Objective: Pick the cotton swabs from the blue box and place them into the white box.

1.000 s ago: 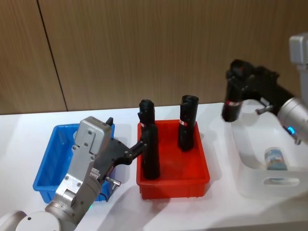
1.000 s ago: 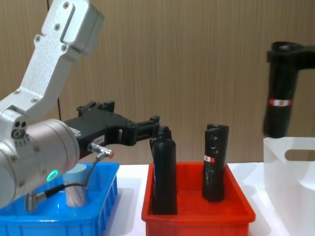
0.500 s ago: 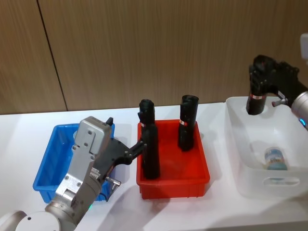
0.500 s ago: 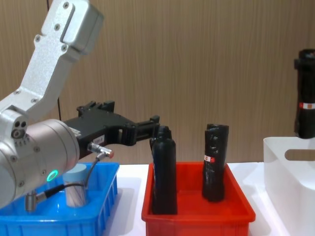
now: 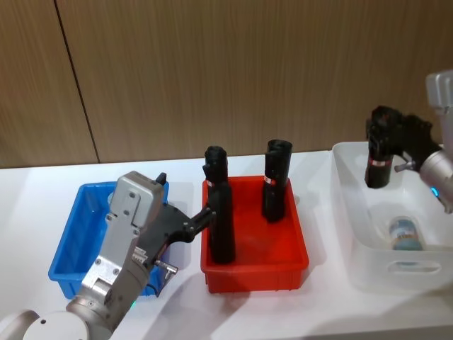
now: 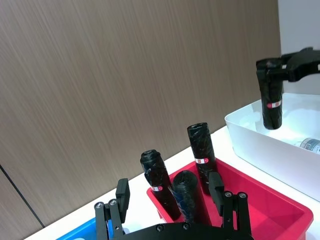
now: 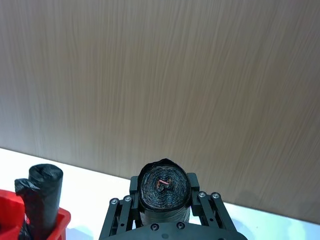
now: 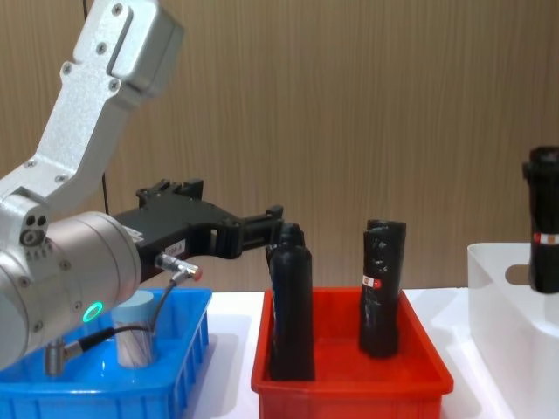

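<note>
Cotton swabs in a small clear jar with a pale blue lid [image 8: 135,336] wait in the bright blue ribbed bin [image 5: 71,244] beside the open-jawed left gripper [image 5: 200,219], while the right gripper [image 5: 382,145], jaws clamped on a tall black cylinder [image 5: 376,166], hangs over the white translucent bin [image 5: 354,241], seemingly to drop it there.

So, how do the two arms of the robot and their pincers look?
Both arms are silver-grey metal with rounded joints. The left arm has a green light, a red-tipped plug and thin cables. The left pincer and right pincer are black, with screws on the fingers.
</note>
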Robot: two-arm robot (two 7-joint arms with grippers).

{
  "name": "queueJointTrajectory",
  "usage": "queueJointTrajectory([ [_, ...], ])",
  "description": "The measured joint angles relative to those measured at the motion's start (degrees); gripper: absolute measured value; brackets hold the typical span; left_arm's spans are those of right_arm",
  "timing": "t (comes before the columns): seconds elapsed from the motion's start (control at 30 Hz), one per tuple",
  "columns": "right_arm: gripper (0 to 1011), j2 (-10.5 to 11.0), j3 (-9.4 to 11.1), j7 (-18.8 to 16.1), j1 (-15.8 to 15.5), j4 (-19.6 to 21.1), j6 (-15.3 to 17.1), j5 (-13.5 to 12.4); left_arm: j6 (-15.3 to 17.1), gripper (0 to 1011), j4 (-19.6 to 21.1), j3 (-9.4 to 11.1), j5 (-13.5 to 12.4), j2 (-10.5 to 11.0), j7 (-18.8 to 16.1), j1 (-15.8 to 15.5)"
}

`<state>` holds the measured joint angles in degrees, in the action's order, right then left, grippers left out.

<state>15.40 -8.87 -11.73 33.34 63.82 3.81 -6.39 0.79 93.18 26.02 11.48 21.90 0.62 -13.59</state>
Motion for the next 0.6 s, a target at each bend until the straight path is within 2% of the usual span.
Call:
queueJointTrajectory([
  [0.23, 544, -0.8, -0.6, 0.0, 1.8, -5.3, -1.7, 0.3, 0.0, 1004, 0.0, 0.0, 0.0, 0.0, 0.0, 0.0],
  [0.37, 660, -1.1, -0.7, 0.1, 2.5, -7.3, -2.4, 0.3, 0.0, 1004, 0.0, 0.0, 0.0, 0.0, 0.0, 0.0],
  [0.4, 660, -1.1, -0.7, 0.2, 2.6, -7.7, -2.6, 0.4, 0.0, 1004, 0.0, 0.0, 0.0, 0.0, 0.0, 0.0],
  [0.5, 793, -1.2, -0.8, 0.3, 2.8, -8.4, -2.9, 0.4, 0.0, 1004, 0.0, 0.0, 0.0, 0.0, 0.0, 0.0],
  [0.6, 885, -1.2, -0.8, 0.4, 2.8, -8.6, -3.2, 0.4, 0.0, 1004, 0.0, 0.0, 0.0, 0.0, 0.0, 0.0],
])
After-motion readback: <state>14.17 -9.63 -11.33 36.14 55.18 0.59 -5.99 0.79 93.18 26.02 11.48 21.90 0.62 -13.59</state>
